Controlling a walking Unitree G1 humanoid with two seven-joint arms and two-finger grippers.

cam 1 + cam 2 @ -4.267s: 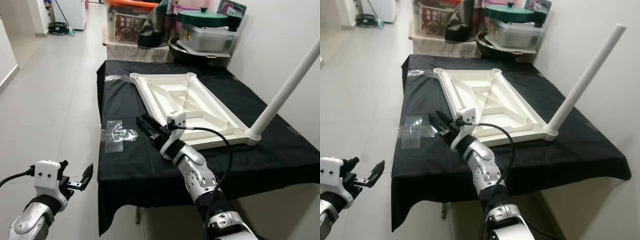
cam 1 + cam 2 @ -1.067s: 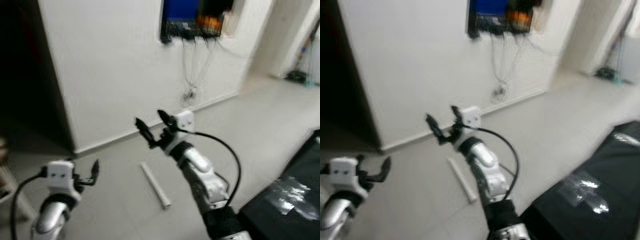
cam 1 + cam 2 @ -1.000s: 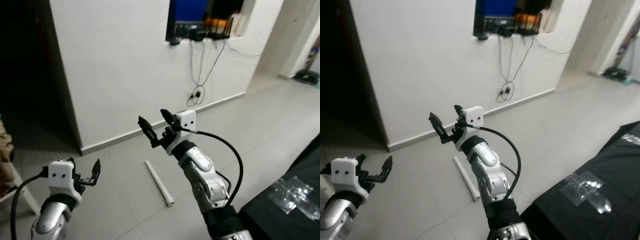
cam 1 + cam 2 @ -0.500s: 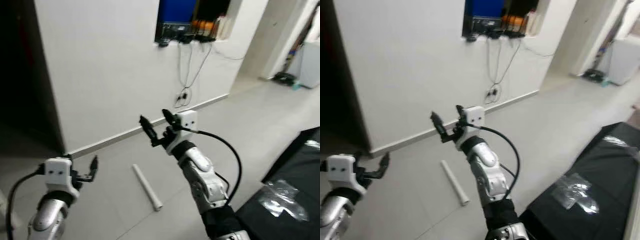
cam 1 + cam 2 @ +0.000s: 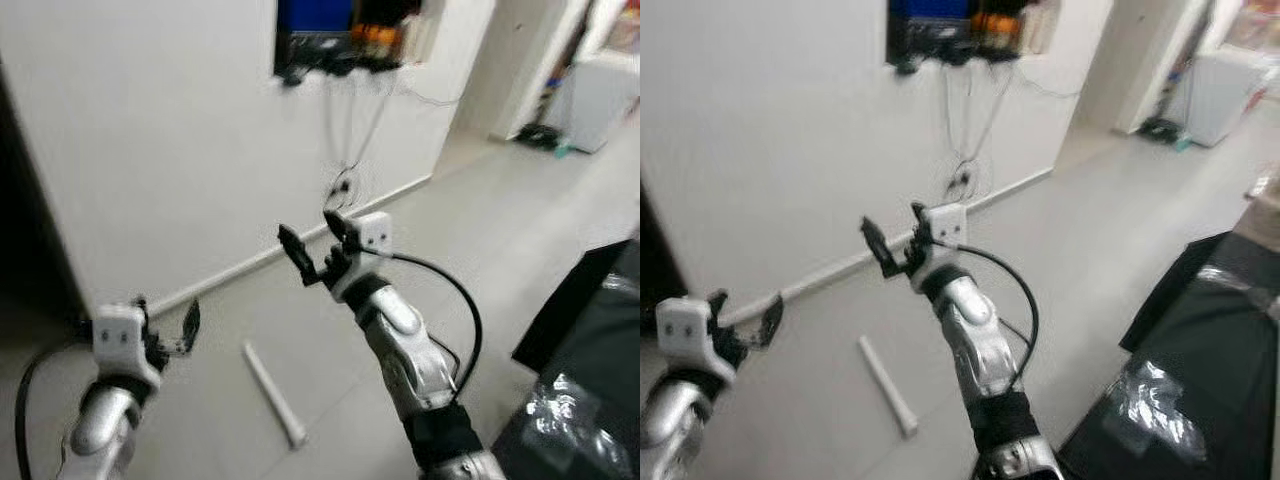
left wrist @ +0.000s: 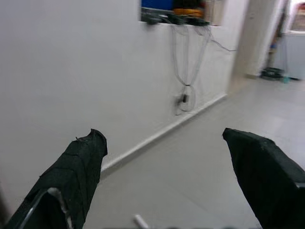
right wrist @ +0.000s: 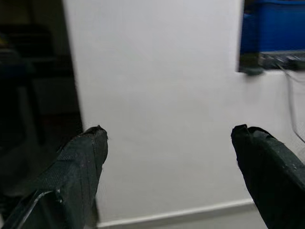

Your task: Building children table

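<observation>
Looking at a white table leg point(image 5: 272, 393) lying loose on the floor by the wall, so we reckon it's unattached. Left gripper point(image 5: 168, 335) and right gripper point(image 5: 312, 248) both spread, empty, well above it.

Even indoor light, motion blur throughout both eye views, deep shadow at 9 o'clock, wrist views soft-focused.
</observation>
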